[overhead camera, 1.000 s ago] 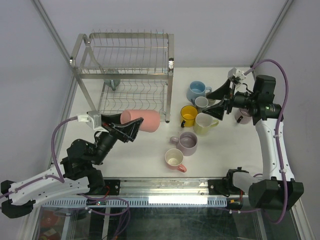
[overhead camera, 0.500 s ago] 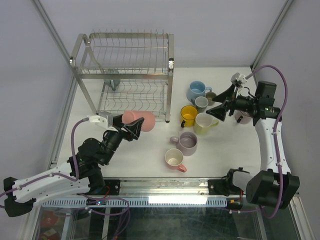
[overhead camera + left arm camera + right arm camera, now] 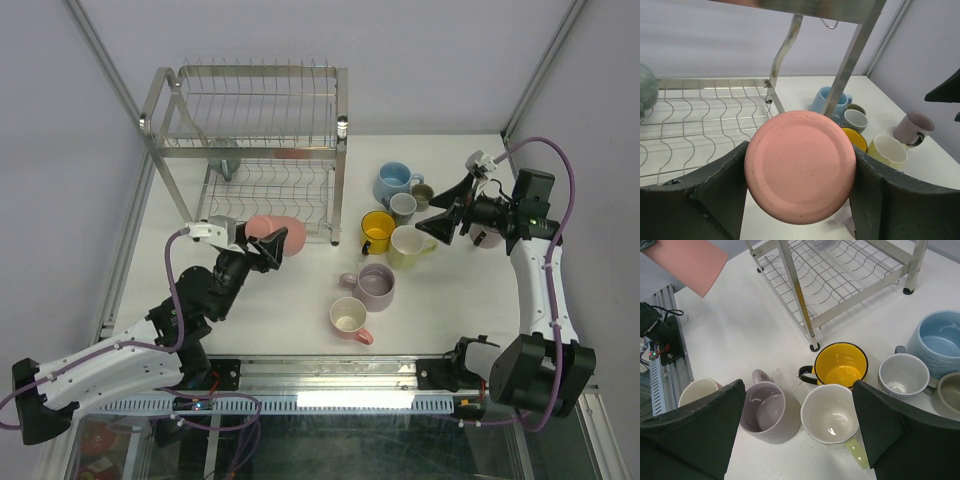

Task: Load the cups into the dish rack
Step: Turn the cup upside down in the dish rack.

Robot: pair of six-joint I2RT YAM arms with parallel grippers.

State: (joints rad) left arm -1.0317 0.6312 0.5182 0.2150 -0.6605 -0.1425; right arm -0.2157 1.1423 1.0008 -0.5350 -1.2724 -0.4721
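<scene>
Before the chrome wire dish rack [image 3: 255, 105], left jaws clamped the salmon pink ceramic mug [image 3: 800, 167], right jaws gaped empty; we judged it must clear the steel upright [image 3: 852, 60].

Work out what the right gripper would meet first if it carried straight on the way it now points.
Probably the dish rack, ahead of the open right gripper in its wrist view. The held pink mug lies beside it, so depth leaves some doubt.

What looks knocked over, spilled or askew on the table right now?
Nothing stands out. The cups on the table stand upright with no spill showing. Only the pink cup is sideways, clamped in the left gripper by the dish rack.
</scene>
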